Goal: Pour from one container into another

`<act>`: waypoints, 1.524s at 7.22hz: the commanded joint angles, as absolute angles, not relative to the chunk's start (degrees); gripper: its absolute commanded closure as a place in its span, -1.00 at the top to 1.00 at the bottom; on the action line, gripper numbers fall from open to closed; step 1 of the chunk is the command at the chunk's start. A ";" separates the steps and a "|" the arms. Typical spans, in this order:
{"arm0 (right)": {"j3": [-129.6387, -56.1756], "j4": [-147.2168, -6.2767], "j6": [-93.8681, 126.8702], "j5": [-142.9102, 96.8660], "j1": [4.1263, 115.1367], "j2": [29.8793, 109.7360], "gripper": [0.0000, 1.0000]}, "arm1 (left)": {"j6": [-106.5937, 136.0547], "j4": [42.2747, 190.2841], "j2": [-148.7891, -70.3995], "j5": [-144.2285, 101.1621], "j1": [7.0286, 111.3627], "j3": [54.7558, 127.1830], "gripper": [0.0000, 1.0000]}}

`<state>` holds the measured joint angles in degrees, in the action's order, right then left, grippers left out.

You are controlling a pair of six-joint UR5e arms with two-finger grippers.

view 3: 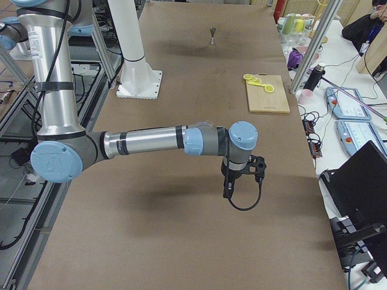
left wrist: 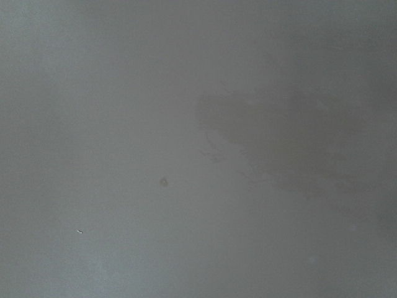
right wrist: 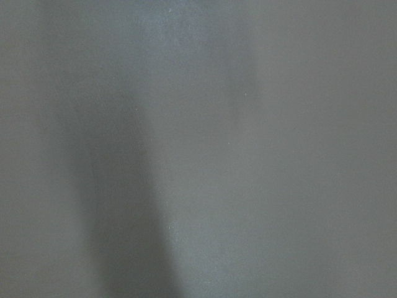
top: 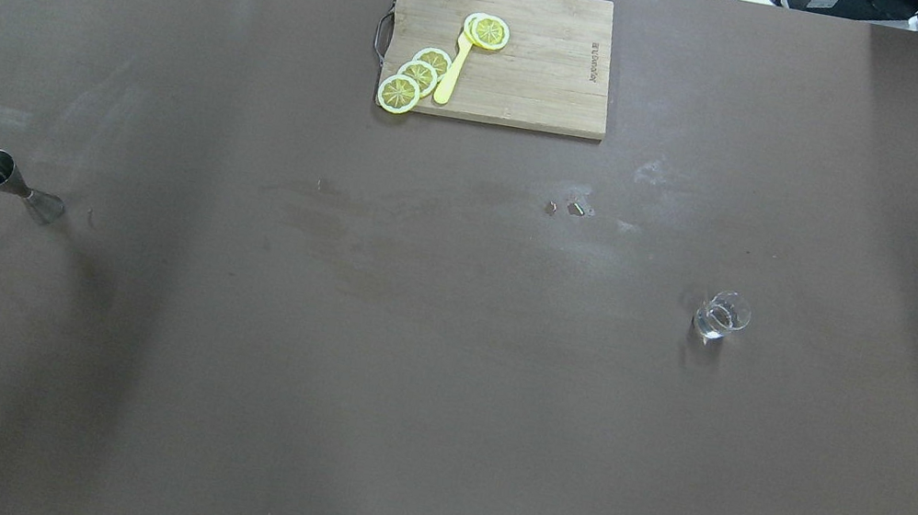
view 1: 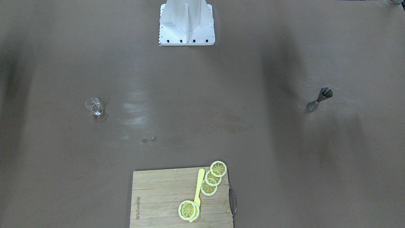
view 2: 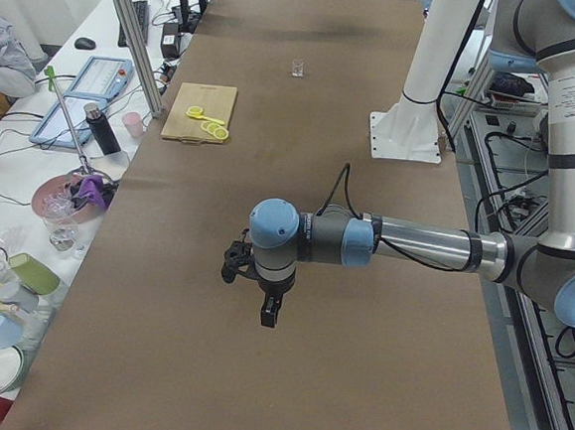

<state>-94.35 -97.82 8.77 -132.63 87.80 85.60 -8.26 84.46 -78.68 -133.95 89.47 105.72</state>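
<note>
The small clear glass point(view 1: 94, 106) point(top: 721, 316) point(view 2: 298, 67) stands upright on the brown table on my right side. On my left side the grey metal jigger point(view 1: 319, 99) point(top: 18, 188) point(view 3: 212, 36) stands upright as well. Neither gripper appears in the overhead or front views. My left gripper point(view 2: 269, 311) hangs below the near arm in the left view, above the table. My right gripper point(view 3: 228, 187) hangs the same way in the right view. I cannot tell whether either is open or shut. Both wrist views show only bare table.
A wooden cutting board point(top: 538, 66) point(view 1: 158, 196) lies at the table's far middle with lemon slices point(top: 418, 75) and a yellow utensil point(top: 450, 79). The white robot base point(view 1: 186, 31) is at the near edge. Small specks point(top: 565, 208) lie mid-table. A side bench holds clutter point(view 2: 59, 207).
</note>
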 commanded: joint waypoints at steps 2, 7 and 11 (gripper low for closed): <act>-94.31 -97.82 8.70 -132.63 87.80 85.43 1.00 | -8.26 84.46 -78.66 -134.03 89.47 105.73 0.97; -94.22 -97.82 8.70 -132.63 87.80 85.52 1.00 | -8.26 84.46 -78.58 -133.95 89.47 106.26 0.97; -94.22 -97.91 8.70 -133.07 87.80 85.52 1.00 | -8.26 84.46 -77.43 -134.12 89.47 106.70 0.97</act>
